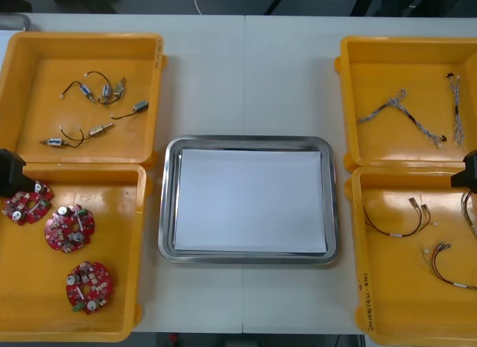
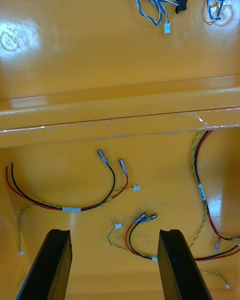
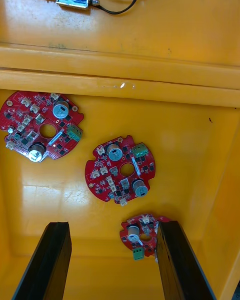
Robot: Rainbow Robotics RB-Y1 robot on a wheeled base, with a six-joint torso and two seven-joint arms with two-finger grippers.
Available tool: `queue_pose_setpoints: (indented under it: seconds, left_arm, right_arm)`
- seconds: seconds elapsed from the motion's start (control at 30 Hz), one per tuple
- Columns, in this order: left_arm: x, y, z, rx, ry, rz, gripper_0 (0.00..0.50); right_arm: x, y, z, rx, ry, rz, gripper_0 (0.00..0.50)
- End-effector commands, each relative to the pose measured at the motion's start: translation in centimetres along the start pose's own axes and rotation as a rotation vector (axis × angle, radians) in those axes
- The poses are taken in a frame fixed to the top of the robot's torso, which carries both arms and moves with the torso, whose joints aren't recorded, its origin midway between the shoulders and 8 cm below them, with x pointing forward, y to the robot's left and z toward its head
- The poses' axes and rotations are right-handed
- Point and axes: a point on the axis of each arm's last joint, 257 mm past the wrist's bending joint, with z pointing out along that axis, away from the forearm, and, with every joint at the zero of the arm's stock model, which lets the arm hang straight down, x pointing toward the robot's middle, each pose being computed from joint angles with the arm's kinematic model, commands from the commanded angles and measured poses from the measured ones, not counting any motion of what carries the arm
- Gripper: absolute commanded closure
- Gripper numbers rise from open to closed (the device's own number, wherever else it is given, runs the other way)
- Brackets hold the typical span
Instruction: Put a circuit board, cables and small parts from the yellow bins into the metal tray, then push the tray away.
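Left gripper (image 3: 114, 226) gapes over a yellow bin (image 3: 200, 144) of circuit boards (image 3: 107, 172), right gripper (image 2: 115, 232) likewise over red-and-yellow cables (image 2: 70, 209).

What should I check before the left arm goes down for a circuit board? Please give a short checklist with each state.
1. Metal tray free to receive things: ok, its white inside is bare.
2. Left gripper open: ok, its fingers stand apart over the yellow bin.
3. Circuit board centred between those fingers: not ok, the nearest lies close to one finger.
4. Right gripper out of the way: ok, open over the red and yellow cables at the right side.
5. Clearance above the boards: cannot tell.
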Motion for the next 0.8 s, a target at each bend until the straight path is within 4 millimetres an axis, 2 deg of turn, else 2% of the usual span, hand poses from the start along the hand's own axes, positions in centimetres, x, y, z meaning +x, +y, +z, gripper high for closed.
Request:
queue_pose_setpoints:
  seconds: [0.03, 0.8]
  left_arm:
    - [-0.39, 1.38, -1.46, -0.044, -0.025, 0.113, 0.0]
    - [-0.39, 1.38, -1.46, -0.044, -0.025, 0.113, 0.0]
  right_arm:
    - [-0.5, -1.84, -1.18, 0.04, -0.023, 0.0, 0.0]
    - [-0.5, -1.84, -1.18, 0.04, -0.023, 0.0, 0.0]
